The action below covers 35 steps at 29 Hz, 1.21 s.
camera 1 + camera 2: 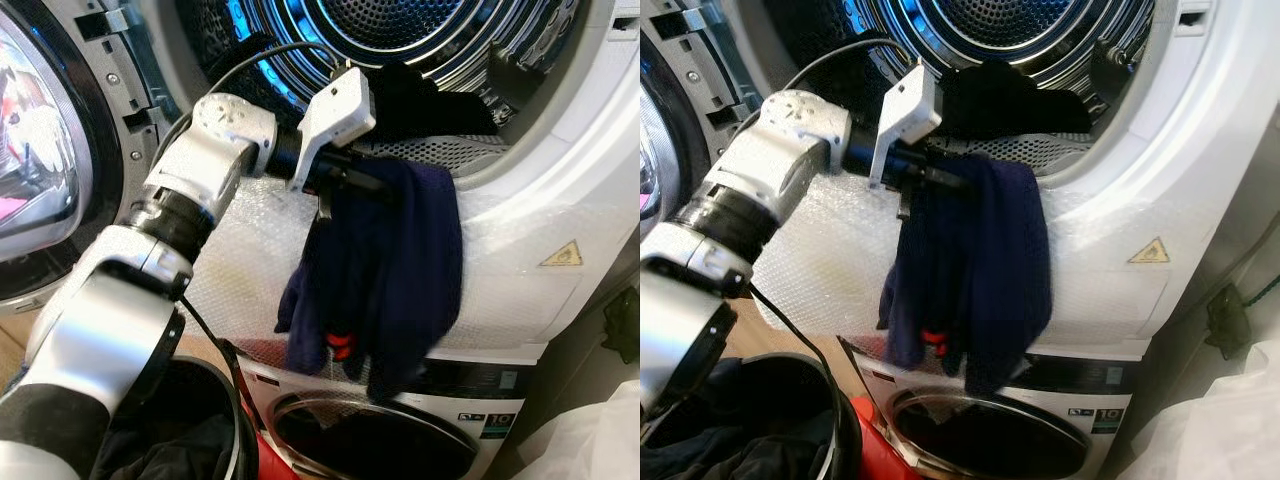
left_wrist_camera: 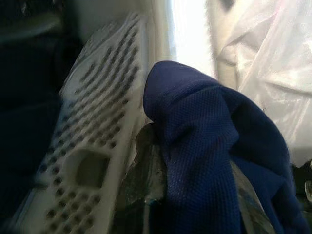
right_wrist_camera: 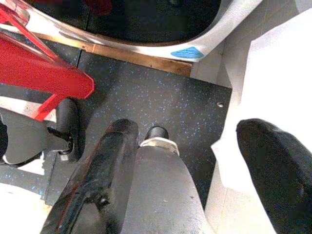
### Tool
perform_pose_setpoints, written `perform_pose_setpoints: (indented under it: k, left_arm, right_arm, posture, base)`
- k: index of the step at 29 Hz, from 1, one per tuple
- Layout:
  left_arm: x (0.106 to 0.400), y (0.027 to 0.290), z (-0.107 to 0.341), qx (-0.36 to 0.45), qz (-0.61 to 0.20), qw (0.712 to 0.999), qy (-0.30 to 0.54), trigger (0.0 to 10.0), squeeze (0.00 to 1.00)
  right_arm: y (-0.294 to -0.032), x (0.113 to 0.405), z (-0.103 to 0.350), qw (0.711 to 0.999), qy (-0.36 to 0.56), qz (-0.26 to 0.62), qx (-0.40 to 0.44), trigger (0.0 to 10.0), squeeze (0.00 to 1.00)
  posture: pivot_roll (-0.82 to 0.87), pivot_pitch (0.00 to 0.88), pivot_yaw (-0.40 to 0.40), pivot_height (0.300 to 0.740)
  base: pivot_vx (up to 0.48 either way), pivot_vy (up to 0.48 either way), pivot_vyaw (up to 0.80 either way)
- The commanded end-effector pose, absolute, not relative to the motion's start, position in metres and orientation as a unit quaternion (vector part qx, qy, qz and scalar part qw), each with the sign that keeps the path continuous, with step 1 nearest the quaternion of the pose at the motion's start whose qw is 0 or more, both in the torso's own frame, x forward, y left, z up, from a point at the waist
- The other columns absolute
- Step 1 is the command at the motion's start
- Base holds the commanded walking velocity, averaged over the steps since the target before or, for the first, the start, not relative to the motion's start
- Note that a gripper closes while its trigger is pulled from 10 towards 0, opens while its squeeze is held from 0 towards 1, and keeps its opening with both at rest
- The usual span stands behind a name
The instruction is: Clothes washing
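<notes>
Left hand [image 1: 345, 180] pinching the navy garment [image 1: 385, 270], which hangs below it at the drum opening [image 1: 400, 40]. Lift higher and push forward so the trailing cloth clears the rim. Right hand [image 3: 195, 161] idle, spread.

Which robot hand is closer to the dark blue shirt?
The left. The left gripper is shut on the dark blue shirt at the upper machine's drum opening. The right gripper hangs low, open, pointing at the floor.

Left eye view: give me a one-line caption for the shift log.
Left gripper holds a navy garment at the upper machine's drum opening, fabric hanging over the front panel.
</notes>
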<state>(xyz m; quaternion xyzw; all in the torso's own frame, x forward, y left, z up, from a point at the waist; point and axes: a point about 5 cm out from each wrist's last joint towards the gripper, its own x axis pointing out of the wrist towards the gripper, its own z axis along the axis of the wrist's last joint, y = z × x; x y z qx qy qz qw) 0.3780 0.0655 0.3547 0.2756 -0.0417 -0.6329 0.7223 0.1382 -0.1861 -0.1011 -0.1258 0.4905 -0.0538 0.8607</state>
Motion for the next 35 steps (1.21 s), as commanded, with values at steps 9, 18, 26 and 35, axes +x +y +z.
perform_pose_setpoints:
  k: [9, 18, 26, 35]
  left_arm:
    - [0.392, 0.073, 0.424, 0.224, -0.392, 0.866, -0.216, 0.0, 0.00]
    - [0.400, 0.135, 0.445, 0.135, -0.153, 0.938, -0.280, 10.0, 0.00]
    - [0.413, 0.120, 0.393, 0.177, -0.215, 0.936, -0.214, 10.0, 0.00]
    - [0.414, 0.099, 0.340, 0.186, -0.375, 0.900, -0.119, 10.0, 0.00]
  right_arm:
    - [-0.180, 0.122, -0.107, 0.853, 0.508, -0.058, -0.105, 10.0, 0.00]
    - [-0.186, 0.119, -0.106, 0.856, 0.499, -0.080, -0.105, 10.0, 0.00]
    - [-0.189, 0.109, -0.109, 0.851, 0.507, -0.079, -0.110, 10.0, 0.00]
    - [-0.193, 0.105, -0.109, 0.851, 0.506, -0.085, -0.112, 10.0, 0.00]
  posture:
    - [-0.04, 0.000, 0.189, 0.740]
    - [-0.08, 0.000, 0.193, 0.740]
    - [-0.08, 0.000, 0.176, 0.740]
    - [-0.11, 0.000, 0.172, 0.740]
  base:
    - [0.000, 0.000, 0.00]
    - [0.000, 0.000, 0.00]
    - [0.000, 0.000, 0.00]
    - [0.000, 0.000, 0.00]
